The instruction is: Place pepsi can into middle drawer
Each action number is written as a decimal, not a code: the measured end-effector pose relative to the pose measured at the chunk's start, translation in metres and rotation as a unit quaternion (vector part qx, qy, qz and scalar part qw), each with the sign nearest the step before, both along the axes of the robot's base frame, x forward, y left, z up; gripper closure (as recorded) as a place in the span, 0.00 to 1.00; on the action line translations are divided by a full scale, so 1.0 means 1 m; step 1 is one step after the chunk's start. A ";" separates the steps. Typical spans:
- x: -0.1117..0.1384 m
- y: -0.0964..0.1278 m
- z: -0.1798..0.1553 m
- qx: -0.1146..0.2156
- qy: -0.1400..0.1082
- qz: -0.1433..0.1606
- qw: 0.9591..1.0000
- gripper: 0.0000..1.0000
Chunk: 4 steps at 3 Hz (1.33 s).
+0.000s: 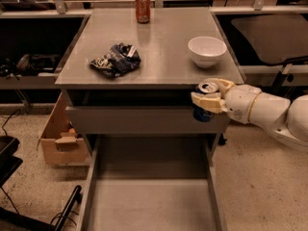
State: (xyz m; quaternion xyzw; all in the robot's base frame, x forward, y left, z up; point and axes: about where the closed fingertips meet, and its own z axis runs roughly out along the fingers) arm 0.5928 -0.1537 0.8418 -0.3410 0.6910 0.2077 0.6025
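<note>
My gripper comes in from the right on a white arm and is shut on the pepsi can, a dark blue can with a silver top. It holds the can upright in front of the cabinet's right front corner, just below the top surface. The middle drawer is pulled out wide below, a grey drawer with a flat floor and low side walls. The can hangs above the drawer's back right area, well off its floor.
On the cabinet top stand an orange-red can at the back, a crumpled dark chip bag at left and a white bowl at right. A shut drawer front sits above the open one. A cardboard box stands on the floor at left.
</note>
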 end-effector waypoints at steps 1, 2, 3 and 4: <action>0.002 0.018 -0.032 0.026 0.007 0.013 1.000 1.00; -0.024 0.055 -0.096 0.056 0.018 0.058 0.997 1.00; -0.056 0.089 -0.165 0.076 0.026 0.095 0.992 1.00; -0.076 0.120 -0.232 0.089 0.044 0.125 0.987 1.00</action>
